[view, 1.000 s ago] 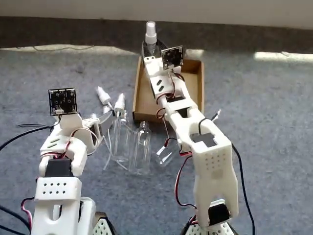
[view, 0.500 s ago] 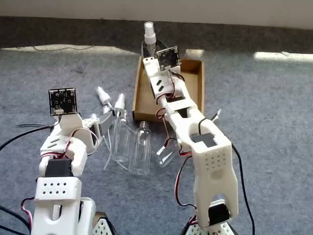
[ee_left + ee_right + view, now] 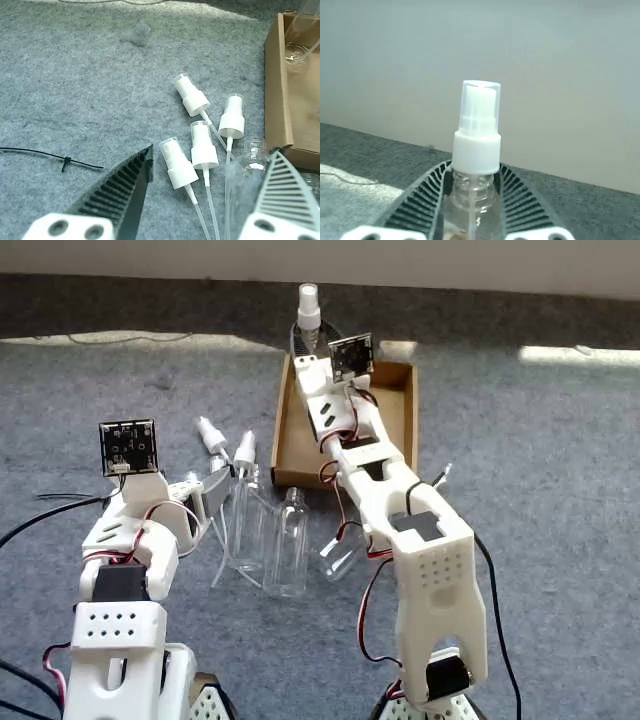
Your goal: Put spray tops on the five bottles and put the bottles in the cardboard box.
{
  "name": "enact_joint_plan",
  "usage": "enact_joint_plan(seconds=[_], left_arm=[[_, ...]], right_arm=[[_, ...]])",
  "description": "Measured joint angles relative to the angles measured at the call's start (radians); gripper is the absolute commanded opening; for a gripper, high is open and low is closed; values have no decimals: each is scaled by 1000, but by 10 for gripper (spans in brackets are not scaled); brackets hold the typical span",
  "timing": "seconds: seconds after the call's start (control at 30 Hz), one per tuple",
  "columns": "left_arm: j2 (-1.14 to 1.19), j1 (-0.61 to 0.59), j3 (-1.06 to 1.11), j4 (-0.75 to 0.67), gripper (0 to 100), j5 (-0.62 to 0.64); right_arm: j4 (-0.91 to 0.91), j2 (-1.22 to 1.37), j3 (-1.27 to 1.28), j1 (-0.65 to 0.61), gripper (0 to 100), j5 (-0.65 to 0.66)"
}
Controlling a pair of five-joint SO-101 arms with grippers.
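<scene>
Right end effector: closed on the neck of a capped bottle, held upright above the far end of the cardboard box.
Left end effector: open, poised over four loose spray tops on the tabletop.
Uncapped bottles: lying between the arms, near the box.
Drop risk: let go from this height, the bottle may bounce or tip over the box wall.
Reach risk: the wide left jaws could scatter neighbouring tops or knock a bottle aside.
</scene>
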Motion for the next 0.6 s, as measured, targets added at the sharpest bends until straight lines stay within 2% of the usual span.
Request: enact_joint_plan(seconds=[0.1, 0.6], left_arm=[[0, 0, 0, 0, 322, 0], [0, 0, 0, 0, 322, 0]], right_arm=[[23, -2, 3, 0, 217, -6], [28, -2, 5, 0, 221, -8]])
